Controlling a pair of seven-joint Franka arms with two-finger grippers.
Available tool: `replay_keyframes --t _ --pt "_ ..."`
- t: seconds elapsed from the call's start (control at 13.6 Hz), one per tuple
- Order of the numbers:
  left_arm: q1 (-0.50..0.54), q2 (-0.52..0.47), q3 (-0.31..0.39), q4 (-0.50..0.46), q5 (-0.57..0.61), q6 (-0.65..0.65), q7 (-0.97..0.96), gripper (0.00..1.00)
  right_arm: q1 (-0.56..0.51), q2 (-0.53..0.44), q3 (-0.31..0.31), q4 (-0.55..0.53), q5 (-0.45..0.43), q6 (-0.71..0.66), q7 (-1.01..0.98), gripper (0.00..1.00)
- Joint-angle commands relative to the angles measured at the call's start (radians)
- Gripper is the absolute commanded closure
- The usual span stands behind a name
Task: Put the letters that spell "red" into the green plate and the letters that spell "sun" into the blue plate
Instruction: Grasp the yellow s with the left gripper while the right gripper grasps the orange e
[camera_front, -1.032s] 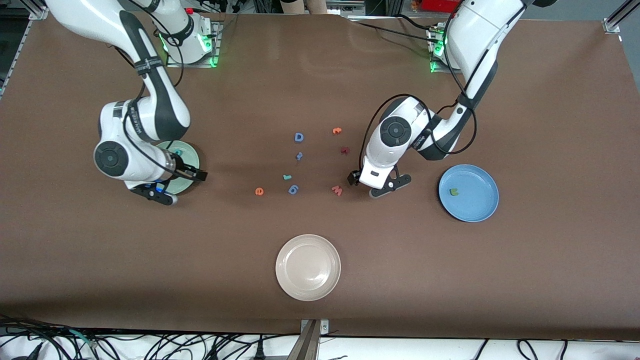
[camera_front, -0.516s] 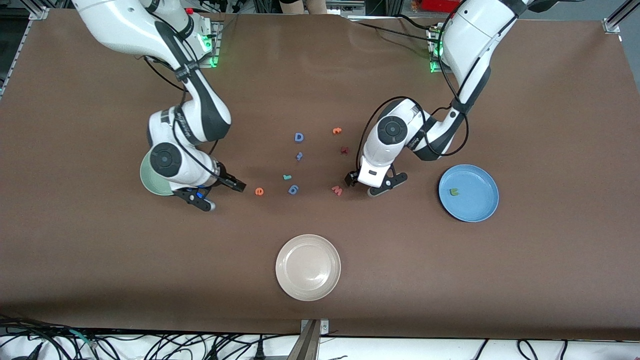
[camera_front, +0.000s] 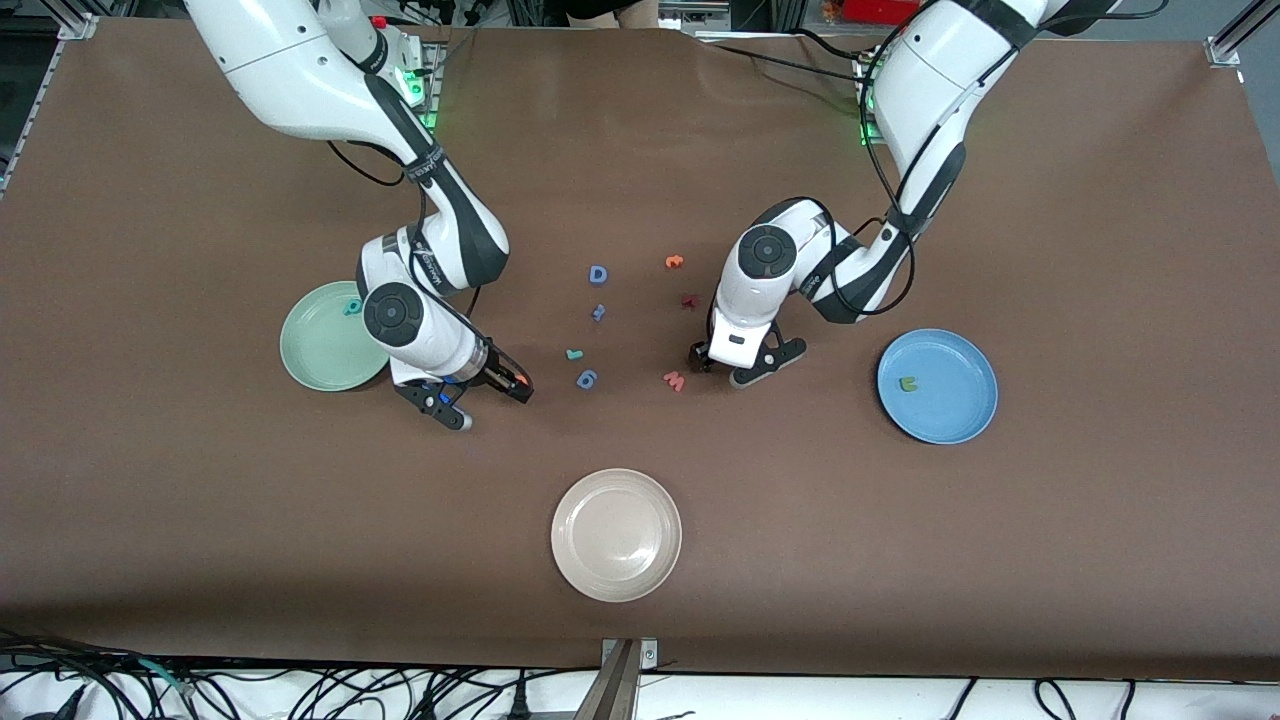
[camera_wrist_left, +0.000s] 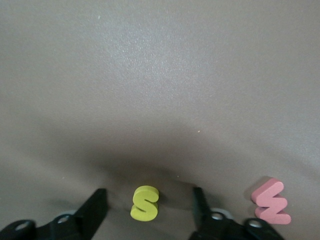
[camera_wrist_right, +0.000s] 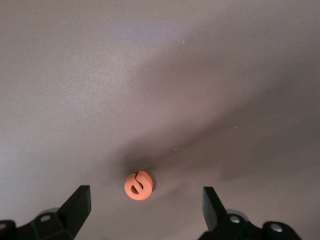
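Note:
The yellow "s" (camera_wrist_left: 145, 203) stands on the table between the fingers of my left gripper (camera_wrist_left: 148, 196), which is open and low around it, with a gap on each side. In the front view the left gripper (camera_front: 701, 355) is beside the pink "w" (camera_front: 675, 380). My right gripper (camera_wrist_right: 145, 196) is open over the orange "e" (camera_wrist_right: 137, 185), which lies flat; in the front view the right gripper (camera_front: 508, 385) hides it. The teal "r" (camera_front: 574, 354) lies mid-table. The green plate (camera_front: 318, 362) holds a teal letter (camera_front: 352, 307). The blue plate (camera_front: 950, 420) holds a dark green "u" (camera_front: 908, 383).
A cream-white plate (camera_front: 616, 580) sits nearest the front camera. Loose letters lie between the arms: a blue "D" (camera_front: 598, 274), a small blue one (camera_front: 598, 312), a blue "6" shape (camera_front: 587, 378), an orange one (camera_front: 674, 262) and a dark red one (camera_front: 689, 300).
The right arm swung from over the green plate toward mid-table and now covers the orange "e". The left gripper came down beside the pink "w".

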Motion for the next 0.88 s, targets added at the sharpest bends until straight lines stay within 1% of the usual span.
replay_keyframes --t 0.0,0.07,0.29,0.37,0.52,0.59,0.74,0.81 --pt "-0.002 -0.007 0.002 -0.013 0.035 0.015 -0.069 0.79 0.007 0.043 0.0 0.024 0.009 0.04 0.013 0.01" --pt "-0.004 -0.007 0.0 -0.012 0.035 0.015 -0.068 0.87 0.018 0.052 0.0 0.022 0.009 0.063 0.034 0.01" --pt "-0.004 -0.007 0.0 -0.013 0.045 0.013 -0.063 0.96 0.03 0.067 0.0 0.022 0.007 0.097 0.05 0.01" --pt "-0.004 -0.007 0.002 -0.013 0.05 0.012 -0.063 0.99 0.03 0.069 0.0 0.022 0.007 0.097 0.05 0.12" --pt "0.003 -0.012 0.002 -0.001 0.05 -0.005 -0.028 1.0 0.027 0.07 -0.001 0.022 0.007 0.096 0.045 0.5" --pt "0.012 -0.022 0.002 0.005 0.049 -0.046 0.013 1.0 0.024 0.069 -0.001 0.022 0.007 0.096 0.042 0.66" --pt "0.07 -0.042 -0.006 0.051 0.033 -0.204 0.119 1.0 0.022 0.069 -0.001 0.021 0.006 0.094 0.038 0.87" --pt "0.102 -0.045 -0.019 0.077 0.027 -0.28 0.191 1.0 0.021 0.069 -0.001 0.021 0.006 0.092 0.036 0.96"
